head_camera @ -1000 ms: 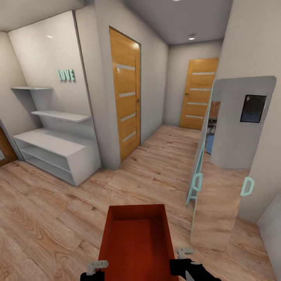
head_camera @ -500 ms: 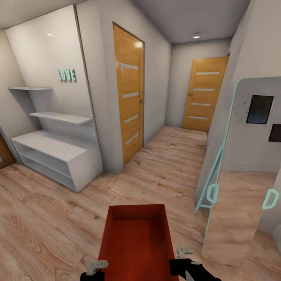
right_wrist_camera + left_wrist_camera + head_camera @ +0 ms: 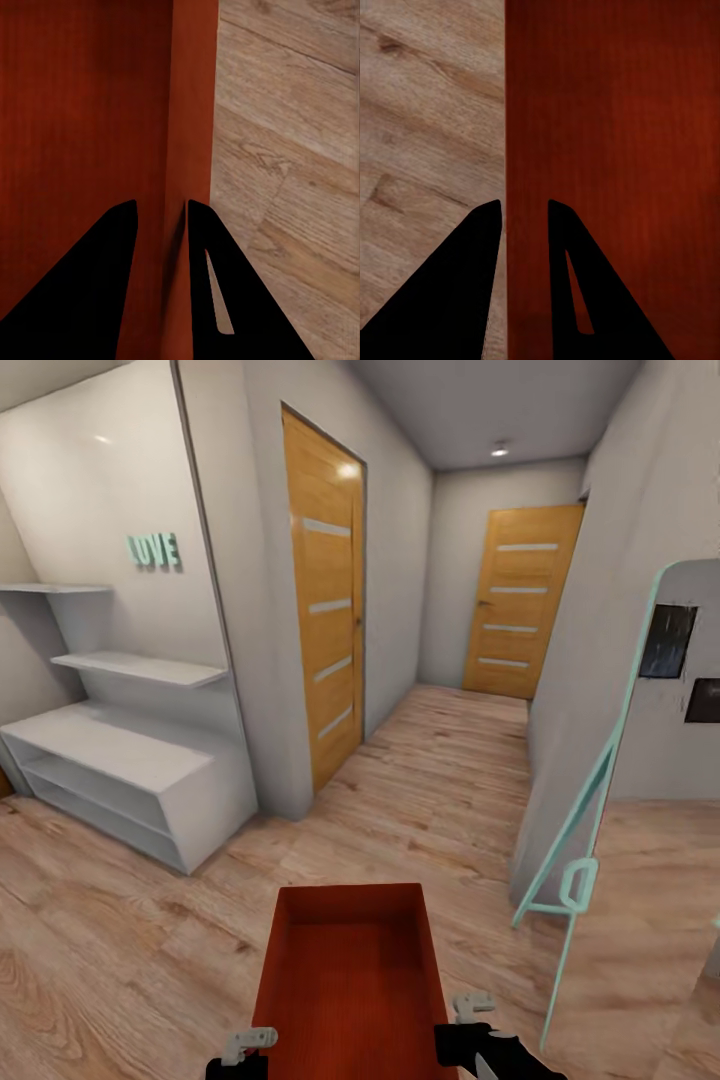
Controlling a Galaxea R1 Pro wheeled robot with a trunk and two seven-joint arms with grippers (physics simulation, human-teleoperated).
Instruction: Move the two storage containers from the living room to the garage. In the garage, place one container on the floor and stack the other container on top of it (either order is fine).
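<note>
Storage container (image 3: 350, 980): orange-red, open-topped, ribbed.

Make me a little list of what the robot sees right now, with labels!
Place: hallway with a wood plank floor
Carried thing: orange-red storage container, open top, nothing inside
Left claw: clamped on the container's left wall
Right claw: clamped on the container's right wall
Doors: two orange wooden doors, both shut
Left side: white shelf unit, "LOVE" sign
Right side: mint-framed mirror

A pale-walled hallway with light wood plank floor (image 3: 420, 780), two orange wooden doors (image 3: 322, 595), white wall shelving (image 3: 120, 760), and a mint-framed leaning mirror (image 3: 640, 800).
</note>
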